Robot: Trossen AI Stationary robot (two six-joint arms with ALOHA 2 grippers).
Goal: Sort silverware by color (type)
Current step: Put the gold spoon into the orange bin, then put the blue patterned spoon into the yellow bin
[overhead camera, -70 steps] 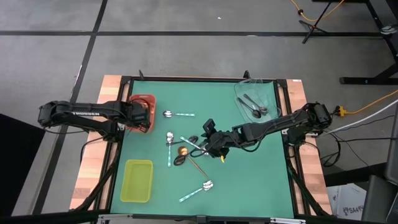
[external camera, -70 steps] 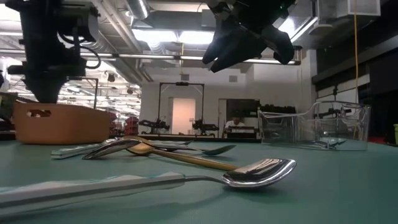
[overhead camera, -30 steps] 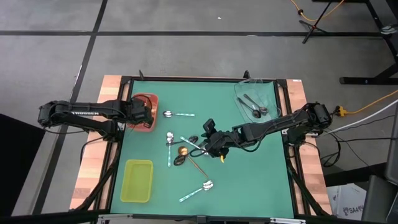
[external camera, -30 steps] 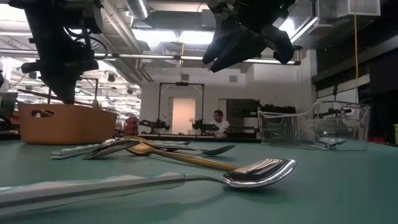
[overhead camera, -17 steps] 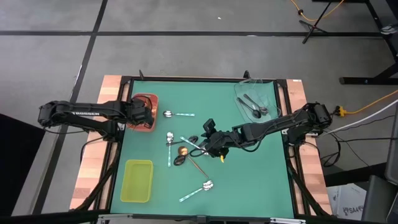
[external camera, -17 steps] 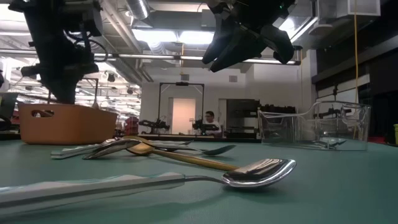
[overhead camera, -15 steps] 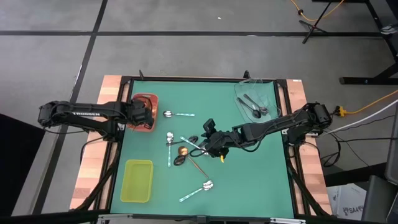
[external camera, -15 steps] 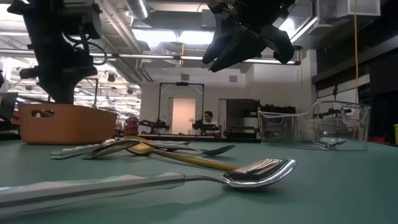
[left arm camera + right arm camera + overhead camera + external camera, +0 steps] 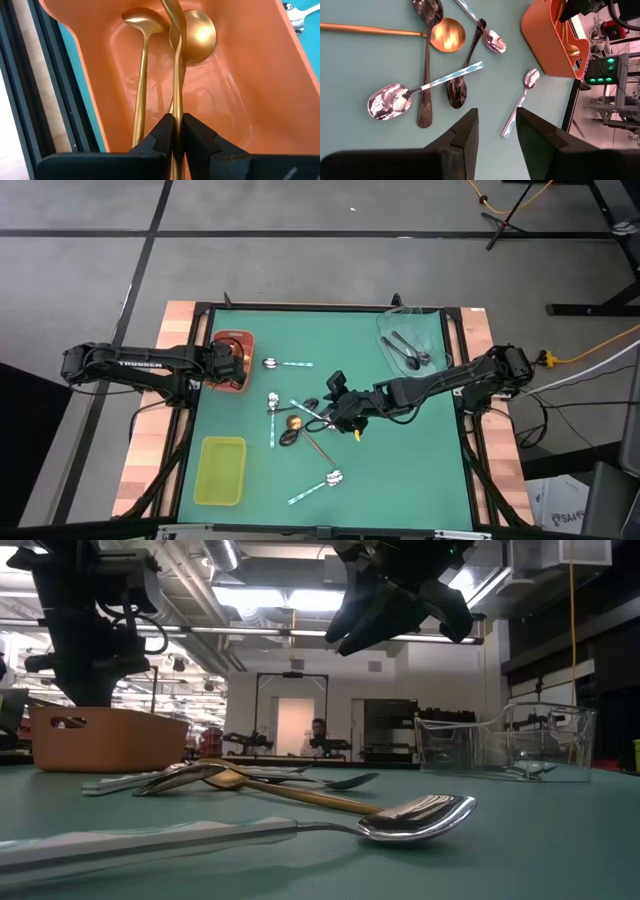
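Silverware sort partly done: my left gripper [image 9: 178, 131] is pinched on a gold spoon [image 9: 176, 75] inside the red tray [image 9: 243, 358] at the table's left edge, two other gold ones already in there. Two dark spoons [image 9: 406, 351] in the clear tray [image 9: 432, 323], far right corner. My right gripper [image 9: 492, 131] hangs half-open, empty, above the mid-table pile [image 9: 298, 421]. Yellow-green tray [image 9: 222, 471] empty.

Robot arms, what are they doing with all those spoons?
They are sorting spoons by colour. The left pincer is shut on a gold spoon and holds it inside the red tray, where two other gold spoons already lie. The right pincer hangs open above the mixed pile mid-table. Two dark spoons sit in the clear tray.
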